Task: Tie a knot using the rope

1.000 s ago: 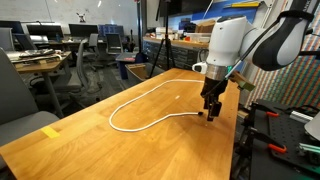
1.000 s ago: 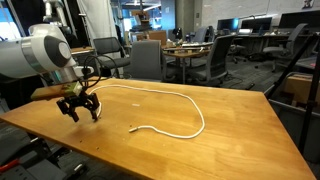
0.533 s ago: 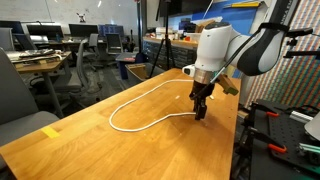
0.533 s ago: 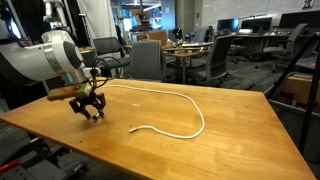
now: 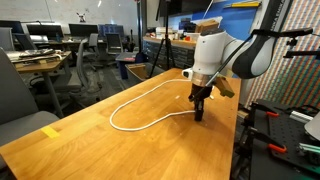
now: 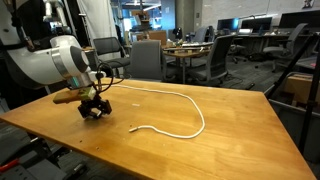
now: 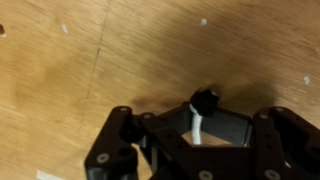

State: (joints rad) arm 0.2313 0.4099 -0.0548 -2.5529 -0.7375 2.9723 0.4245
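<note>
The rope (image 5: pixel 113 124) is a thin white cord lying in a long open loop on the wooden table (image 5: pixel 70 140). In the wrist view one end of the rope (image 7: pixel 198 125) runs between the jaws, with its dark tip (image 7: pixel 204 101) sticking out just past them. My gripper (image 5: pixel 198 114) points straight down at the table surface near one table edge and is shut on that rope end. From the opposite side, the gripper (image 6: pixel 95 110) sits low on the table while the rope (image 6: pixel 202 120) curves away and back, its other end lying free.
A yellow tape mark (image 5: pixel 50 131) sits near a table corner. Office chairs (image 6: pixel 148 58) and desks stand beyond the table. A rack with red-handled tools (image 5: pixel 285 125) is close beside the table edge near the arm.
The gripper moved a little along the table, came down onto the rope end, and its jaws went from open to shut on it.
</note>
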